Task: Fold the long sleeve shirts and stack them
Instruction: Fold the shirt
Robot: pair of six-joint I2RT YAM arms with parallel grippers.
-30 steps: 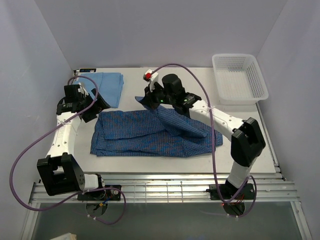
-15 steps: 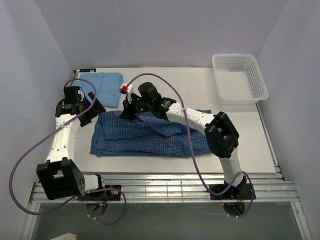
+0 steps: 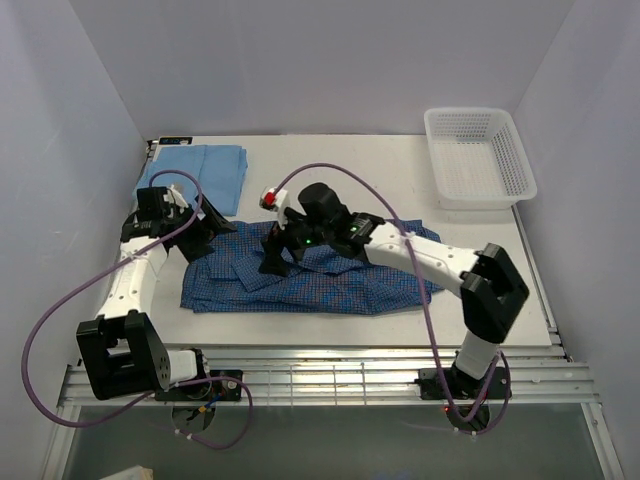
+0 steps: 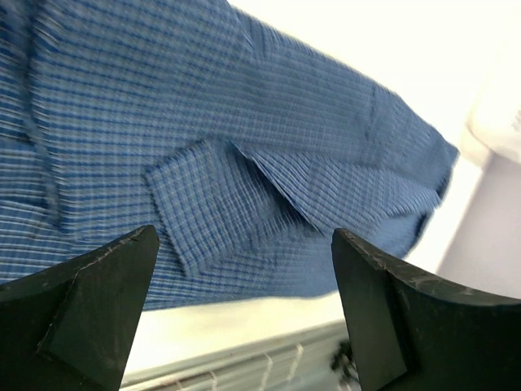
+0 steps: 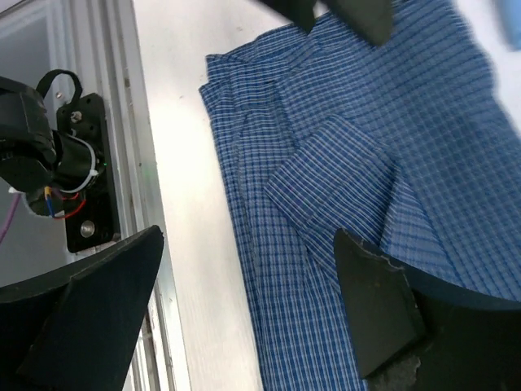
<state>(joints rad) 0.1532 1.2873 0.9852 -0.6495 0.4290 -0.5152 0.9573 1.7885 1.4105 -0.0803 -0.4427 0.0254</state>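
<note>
Right pincer (image 3: 272, 258) now sits further left, jaws sprung wide, empty; sleeve (image 5: 334, 175) beneath it lies across checked shirt (image 3: 340, 285), narrowing it. Left pincer (image 3: 205, 232) hovers alongside, equally spread, empty.

Right gripper (image 3: 273, 262) — earlier pinched shut on the sleeve (image 3: 243, 275) of the checked shirt (image 3: 340, 285), holding it up above the shirt's far edge. It has since travelled leftward and nearer, and now hovers well above the shirt's left half, jaws spread wide with nothing between them.

Sleeve — no longer lifted. It has been released and lies flat, folded across the shirt's body, with the cuff toward the left.

Right arm's elbow — swung in toward the middle, then back out to the right.

Left gripper (image 3: 212, 232) — shifted nearer and slightly right, from just beside the shirt's far-left corner to over it.
</note>
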